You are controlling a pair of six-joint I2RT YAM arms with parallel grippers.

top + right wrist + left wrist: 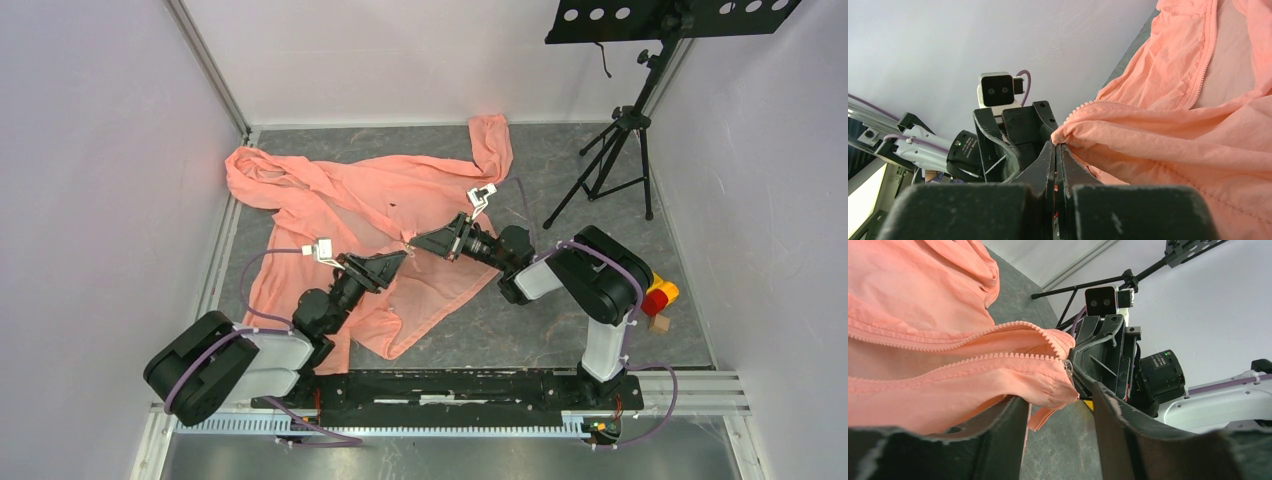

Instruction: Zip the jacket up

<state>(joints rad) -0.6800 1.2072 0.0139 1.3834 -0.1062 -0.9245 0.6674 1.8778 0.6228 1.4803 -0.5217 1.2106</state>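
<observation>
The salmon-pink jacket (360,200) lies spread on the grey mat, its front zipper open with two rows of teeth apart (973,347). My right gripper (417,243) is shut on the jacket's bottom hem corner beside the zipper, as its wrist view shows (1055,147). The small pale pull (1068,370) hangs at the zipper's bottom end, right at the right gripper's fingertips. My left gripper (400,260) faces it, open (1060,407), with the lifted hem corner just over its left finger (1008,430). It grips nothing.
A black tripod stand (620,140) rises at the back right. A red and yellow object (657,297) sits by the right arm. White walls enclose the mat on three sides. An aluminium rail (450,385) runs along the near edge.
</observation>
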